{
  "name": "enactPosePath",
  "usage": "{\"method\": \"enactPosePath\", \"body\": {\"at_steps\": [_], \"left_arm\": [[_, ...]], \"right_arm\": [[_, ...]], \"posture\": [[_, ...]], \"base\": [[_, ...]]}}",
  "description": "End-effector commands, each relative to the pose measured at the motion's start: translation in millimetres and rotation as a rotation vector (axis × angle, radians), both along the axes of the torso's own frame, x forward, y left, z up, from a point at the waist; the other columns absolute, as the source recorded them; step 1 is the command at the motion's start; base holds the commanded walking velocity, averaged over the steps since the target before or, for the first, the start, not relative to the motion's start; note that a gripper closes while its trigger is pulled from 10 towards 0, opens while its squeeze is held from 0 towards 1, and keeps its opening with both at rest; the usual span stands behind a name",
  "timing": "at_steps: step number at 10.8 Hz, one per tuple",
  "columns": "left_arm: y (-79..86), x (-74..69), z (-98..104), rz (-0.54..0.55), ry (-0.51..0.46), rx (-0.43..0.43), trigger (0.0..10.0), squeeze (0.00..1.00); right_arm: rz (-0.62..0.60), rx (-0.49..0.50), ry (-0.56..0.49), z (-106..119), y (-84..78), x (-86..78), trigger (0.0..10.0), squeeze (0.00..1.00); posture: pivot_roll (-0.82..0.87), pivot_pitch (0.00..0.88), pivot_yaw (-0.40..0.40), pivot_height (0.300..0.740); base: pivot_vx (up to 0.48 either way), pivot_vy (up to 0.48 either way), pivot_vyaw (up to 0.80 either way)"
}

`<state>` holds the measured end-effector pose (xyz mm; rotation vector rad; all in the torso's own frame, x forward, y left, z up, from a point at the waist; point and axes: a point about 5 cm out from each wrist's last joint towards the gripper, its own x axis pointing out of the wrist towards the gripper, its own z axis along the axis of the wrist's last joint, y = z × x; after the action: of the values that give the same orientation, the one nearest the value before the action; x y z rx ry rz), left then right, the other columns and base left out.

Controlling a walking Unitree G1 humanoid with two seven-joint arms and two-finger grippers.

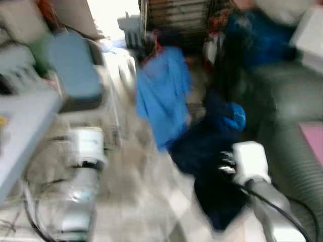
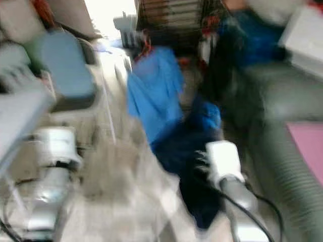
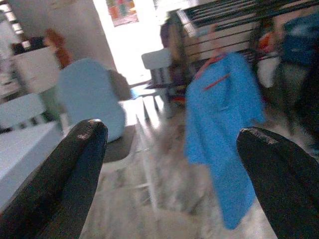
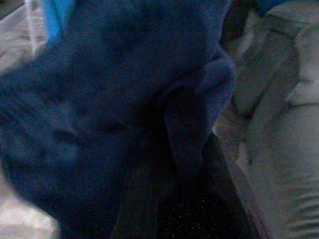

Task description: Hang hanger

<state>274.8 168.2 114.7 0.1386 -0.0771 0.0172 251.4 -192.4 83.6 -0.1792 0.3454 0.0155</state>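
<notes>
Before the rack (image 1: 176,20) at the far end of the room hangs a bright blue shirt (image 1: 162,96) on a hanger (image 3: 214,67) whose red arms show at the collar; everything is blurred. Just right of the shirt and lower, a dark navy garment (image 1: 212,166) hangs draped from the right gripper (image 4: 172,199); the wrist view along it is all navy cloth, and whether the fingers are clamped on the cloth or on something under it I cannot tell. Its white wrist and silver arm (image 1: 262,191) rise from below, right of the shirt.

Left of the shirt, the left gripper (image 3: 169,174) is held up with its two black fingers (image 3: 75,169) spread wide apart and nothing between them, pointed toward the shirt. Farther left of the shirt stands a chair with a pale blue back (image 1: 73,65). Right of the shirt lies a grey-green sofa (image 1: 292,101), with a pink patch (image 1: 313,138) on its seat.
</notes>
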Motion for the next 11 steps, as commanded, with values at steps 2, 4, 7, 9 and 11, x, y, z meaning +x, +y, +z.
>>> {"method": "enactPosePath", "body": {"at_steps": [2,4,7,9,11], "left_arm": [[15.0,-1.0,0.9,0.031,0.005,0.023,10.0,0.00],[14.6,-0.6,0.5,0.028,0.009,0.022,10.0,0.00],[12.0,0.9,0.3,0.012,0.014,0.019,10.0,0.00],[8.2,2.2,-0.7,-0.007,0.024,-0.011,10.0,0.00],[6.7,2.1,-0.9,-0.015,0.025,-0.002,10.0,0.00]], "right_arm": [[0.028,0.020,-0.076,15.4,11.1,6.2,10.0,0.00],[0.030,0.022,-0.073,14.6,11.0,6.2,10.0,0.00],[0.031,0.027,-0.072,14.5,13.1,7.5,10.0,0.00],[0.023,0.034,-0.066,13.7,12.3,7.8,10.0,0.00],[0.022,0.035,-0.062,13.0,12.0,7.5,10.0,0.00]], "posture": [[-0.23,0.000,0.081,0.740],[-0.22,0.000,0.083,0.740],[-0.22,0.000,0.086,0.740],[-0.22,0.000,0.087,0.740],[-0.22,0.000,0.086,0.740]], "base": [[0.442,0.000,0.00],[0.437,0.000,0.00],[0.404,0.180,0.00],[0.373,0.300,0.00],[0.339,0.339,0.00]]}}
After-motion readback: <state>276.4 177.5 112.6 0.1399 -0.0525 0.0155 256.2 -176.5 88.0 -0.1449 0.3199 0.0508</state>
